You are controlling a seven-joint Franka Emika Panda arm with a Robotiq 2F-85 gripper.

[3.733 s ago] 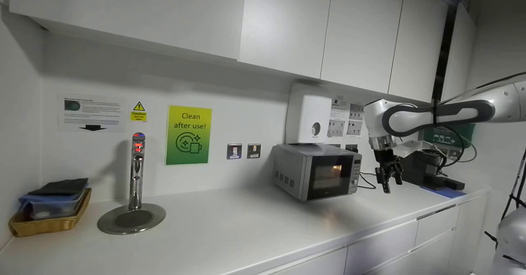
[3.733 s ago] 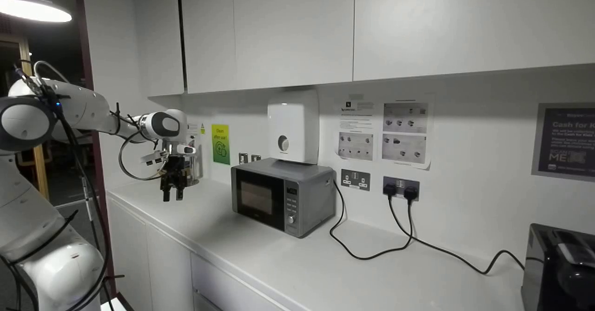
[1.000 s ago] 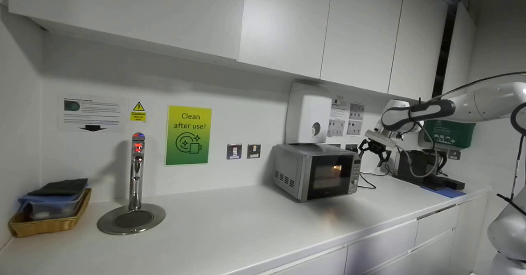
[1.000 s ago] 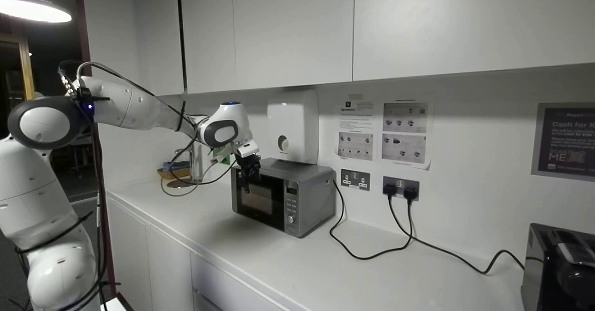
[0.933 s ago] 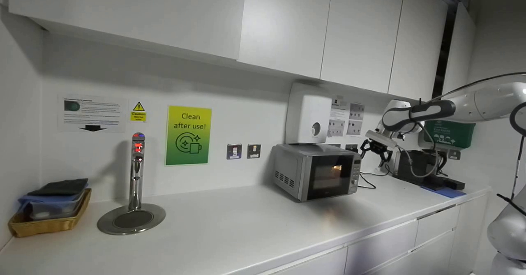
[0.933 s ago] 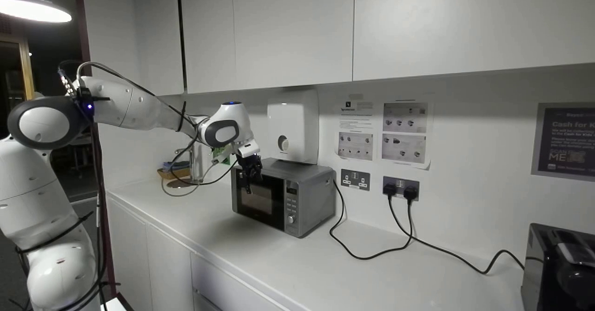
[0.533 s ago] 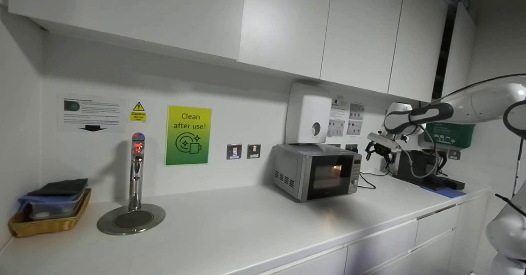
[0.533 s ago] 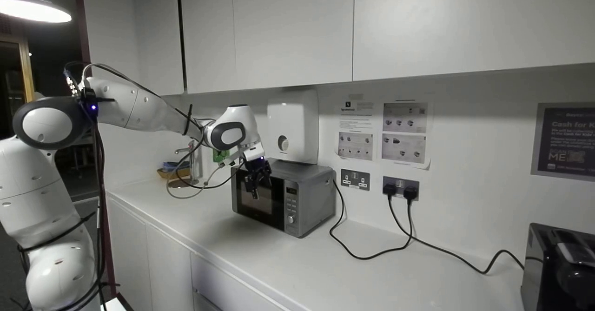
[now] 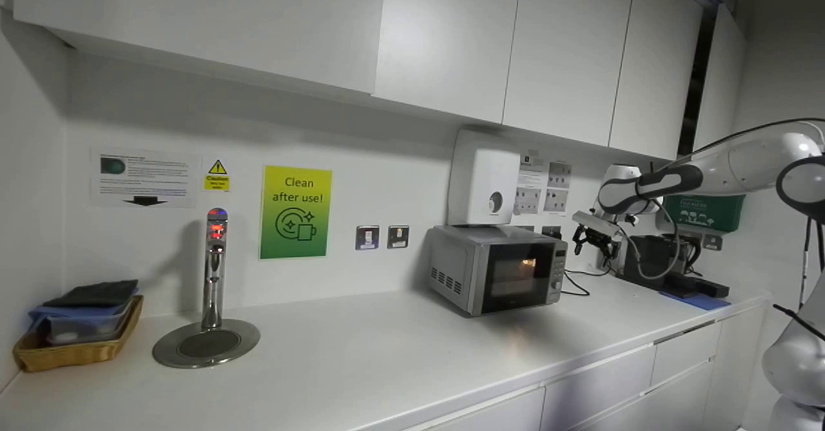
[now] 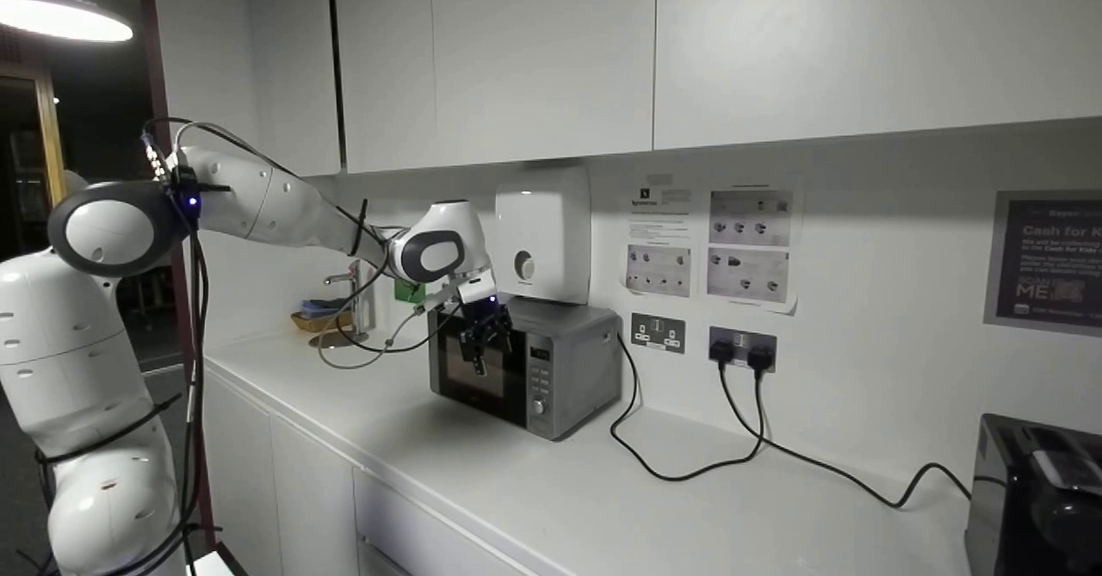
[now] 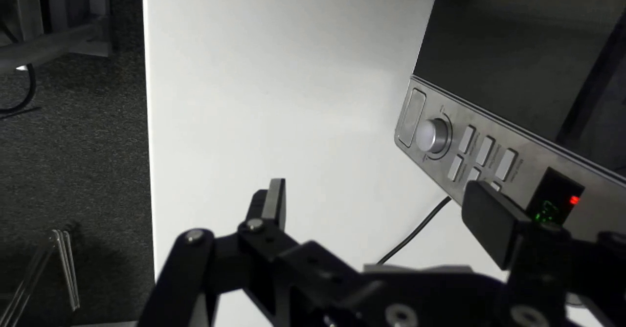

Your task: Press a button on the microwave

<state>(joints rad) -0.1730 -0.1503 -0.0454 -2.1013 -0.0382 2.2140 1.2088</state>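
Note:
The silver-grey microwave (image 10: 590, 369) stands on the counter and also shows in an exterior view (image 9: 454, 260). Its door is shut. In the wrist view the control strip shows a round knob (image 11: 430, 135), several small silver buttons (image 11: 485, 151) and a lit display (image 11: 555, 197). My gripper (image 11: 376, 192) is open and empty, fingers wide apart. In the wrist view the right finger (image 11: 496, 224) overlaps the lower buttons and partly hides them. Whether it touches them cannot be told. In the exterior views the gripper (image 10: 492, 356) (image 9: 593, 244) hangs before the microwave's front, tilted downward.
A white dispenser (image 10: 542, 236) hangs on the wall above the microwave. Upper cabinets (image 10: 542, 59) overhang the counter (image 10: 689, 507). Black cables (image 10: 646, 464) run to wall sockets. A dark machine (image 10: 1033, 507) stands further along. A tap (image 9: 214, 270) and basket (image 9: 77, 350) stand at the far end.
Over the last few seconds the arm has swung toward the microwave and the gripper has tilted. In the last second it has shifted slightly lower and closer to the control strip. The microwave has not moved.

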